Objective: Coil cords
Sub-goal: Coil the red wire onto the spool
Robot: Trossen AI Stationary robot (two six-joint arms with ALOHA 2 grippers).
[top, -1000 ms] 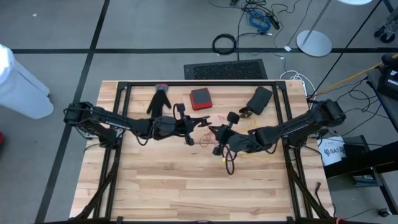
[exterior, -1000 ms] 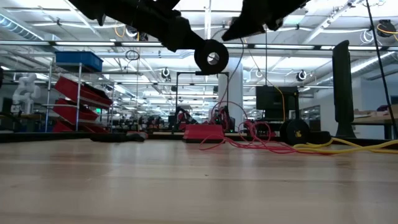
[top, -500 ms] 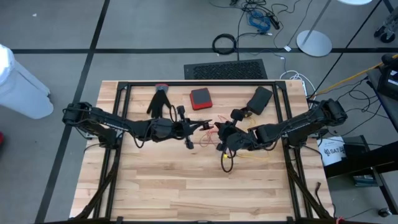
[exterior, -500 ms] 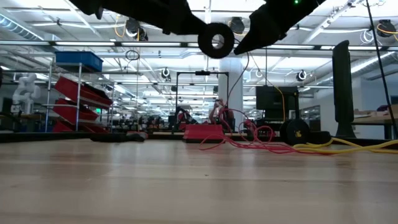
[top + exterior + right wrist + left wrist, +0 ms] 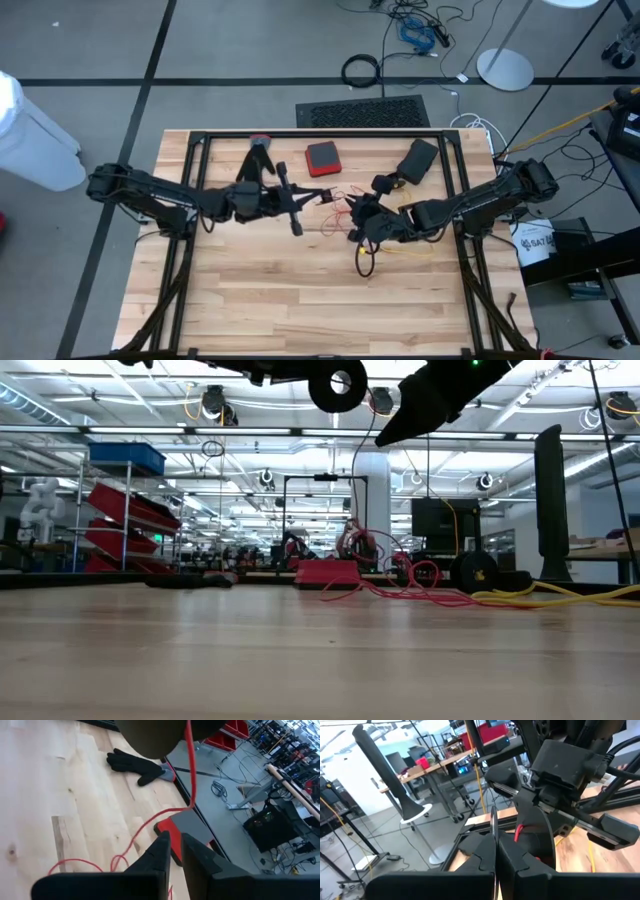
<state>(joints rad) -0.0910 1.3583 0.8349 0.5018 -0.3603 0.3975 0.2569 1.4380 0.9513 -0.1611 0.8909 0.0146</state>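
Standing over the middle of the worktop (image 5: 280,300), the two arms meet nose to nose, and the reason seems plain enough: a red cord (image 5: 189,775) is strung up between them. The left pincer (image 5: 305,200) is squeezed fully shut, and the cord climbs straight up to it in the right wrist view. I take it to be pinching the cord's black spool and holding it high so the slack hangs free for looping. The right pincer (image 5: 355,212) sits just beside it with its fingers (image 5: 152,862) parted only a sliver. Red cord shows in that gap, so it looks ready to take a fresh bite rather than gripping anything. The rest of the red cord trails down in loose tangles onto the boards near a red box (image 5: 322,157). The yellow cord (image 5: 560,596) sprawls uncoiled under the right arm, and a black glove (image 5: 258,160) lies off by the far edge. From the left wrist view I can actually see a bit of the red cord just beyond the shut fingers (image 5: 482,857). From table height only the left pincer is cut off at the top, and the right one shows near the hanging strand. The dark loop below the right pincer is a black cable.
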